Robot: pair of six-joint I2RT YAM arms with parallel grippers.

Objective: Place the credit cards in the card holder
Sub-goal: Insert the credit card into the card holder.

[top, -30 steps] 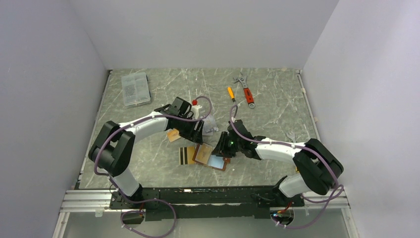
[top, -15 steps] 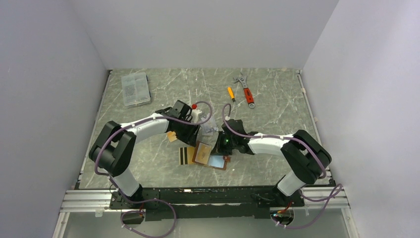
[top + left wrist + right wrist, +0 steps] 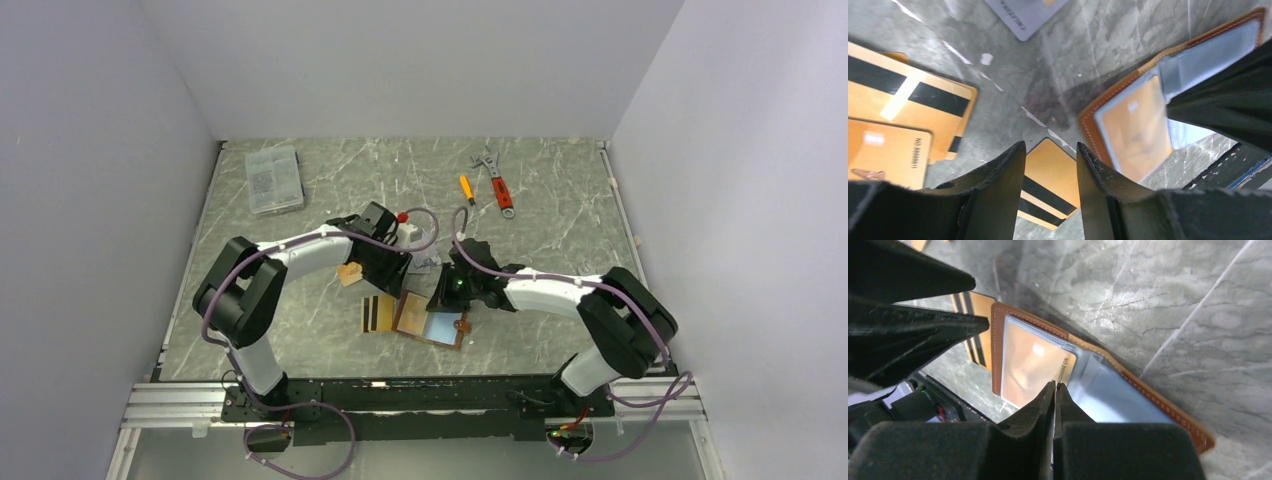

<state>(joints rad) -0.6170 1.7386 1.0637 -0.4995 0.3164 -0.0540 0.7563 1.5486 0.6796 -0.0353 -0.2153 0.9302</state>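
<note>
Straddling black-striped gold card [image 3: 1048, 187] flat on the table with left gripper [image 3: 1050, 150], jaws apart, long axis toward wrist; just right, open card holder [image 3: 1087, 122], right gripper [image 3: 1054, 387] pressed together at its clear sleeve [image 3: 1108, 400].

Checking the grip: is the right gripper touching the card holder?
Cannot tell. In the right wrist view the shut right gripper overlaps the clear sleeve of the card holder, but neither contact nor a gap shows plainly; the top view is too small.
</note>
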